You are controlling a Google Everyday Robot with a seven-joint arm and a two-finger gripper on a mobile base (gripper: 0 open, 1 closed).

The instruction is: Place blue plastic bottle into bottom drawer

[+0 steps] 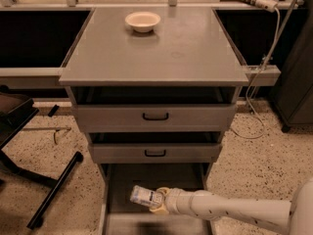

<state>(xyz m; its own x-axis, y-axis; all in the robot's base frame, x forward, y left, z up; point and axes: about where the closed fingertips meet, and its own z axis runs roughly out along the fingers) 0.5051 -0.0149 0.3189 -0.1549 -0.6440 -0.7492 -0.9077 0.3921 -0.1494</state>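
Observation:
The blue plastic bottle (145, 196) lies on its side, pale label up, held over the left front part of the bottom drawer (146, 177), which is pulled open below the two upper drawers. My gripper (157, 203) reaches in from the lower right on a white arm and is shut on the bottle's right end. Whether the bottle touches the drawer floor I cannot tell.
A cream bowl (142, 21) sits at the back of the cabinet top (161, 48). The two upper drawers (155, 116) with black handles are closed. A black chair base (44, 180) stands on the floor at left. A white cable (257, 82) hangs at right.

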